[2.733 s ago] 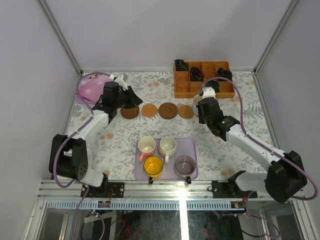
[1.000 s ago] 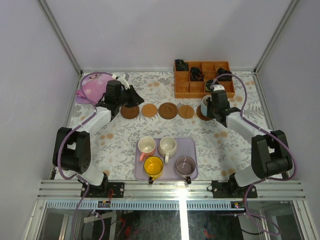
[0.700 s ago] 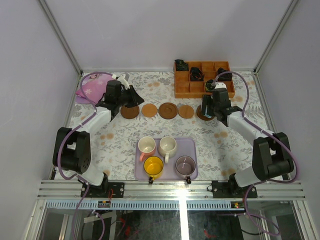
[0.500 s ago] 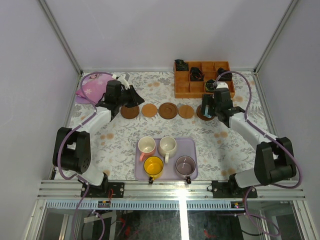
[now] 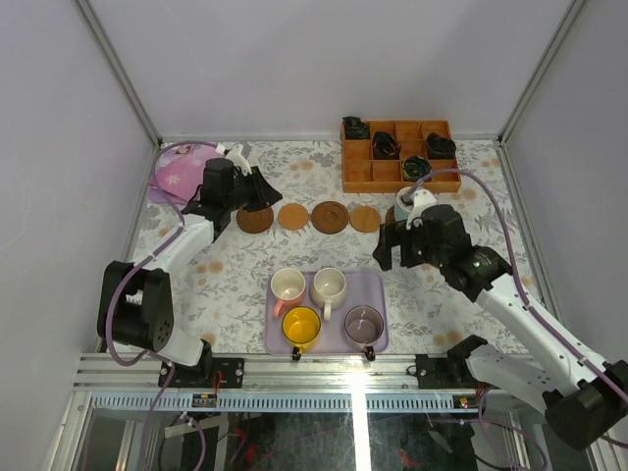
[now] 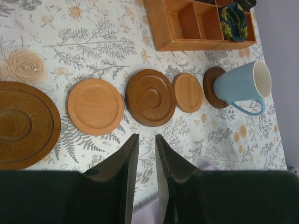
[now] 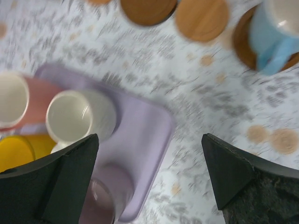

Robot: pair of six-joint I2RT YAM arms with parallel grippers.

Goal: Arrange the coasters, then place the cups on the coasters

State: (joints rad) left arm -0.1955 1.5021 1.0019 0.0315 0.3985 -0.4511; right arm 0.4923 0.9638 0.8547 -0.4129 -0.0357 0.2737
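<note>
Five coasters (image 5: pixel 330 216) are lying in one row on the floral tabletop (image 5: pixel 235 285), alternating dark and tan. The left end effector (image 6: pixel 144 140) is hovering on the near side of that row. Its fingers are almost pressed together, with only a thin slit showing between them, and they are pinching nothing. Just ahead of its tips, the middle dark coaster (image 6: pixel 150 97) and a tan coaster (image 6: pixel 96 106) are sitting side by side. Another dark coaster (image 6: pixel 23 123) is lying off to the left of the fingers in the wrist view, and the second tan coaster (image 6: pixel 188 92) is lying to their right. Farthest out on that right side, the light blue cup (image 6: pixel 240 84) is standing upright on the last dark coaster (image 6: pixel 215 87).

The right end effector (image 5: pixel 396 257) is hanging with its fingers spread wide, gripping nothing. The blue cup is standing just beyond it, clear of both fingers. Its wrist view is blurring. Beneath and ahead of these fingers, the lavender tray (image 7: pixel 149 126) is carrying four cups: the pink cup (image 5: pixel 287 286), the cream cup (image 5: pixel 329 286), the yellow cup (image 5: pixel 301 326) and the greyish purple cup (image 5: pixel 364 324). An orange compartment box (image 5: pixel 399 155) is sitting beyond the row.
</note>
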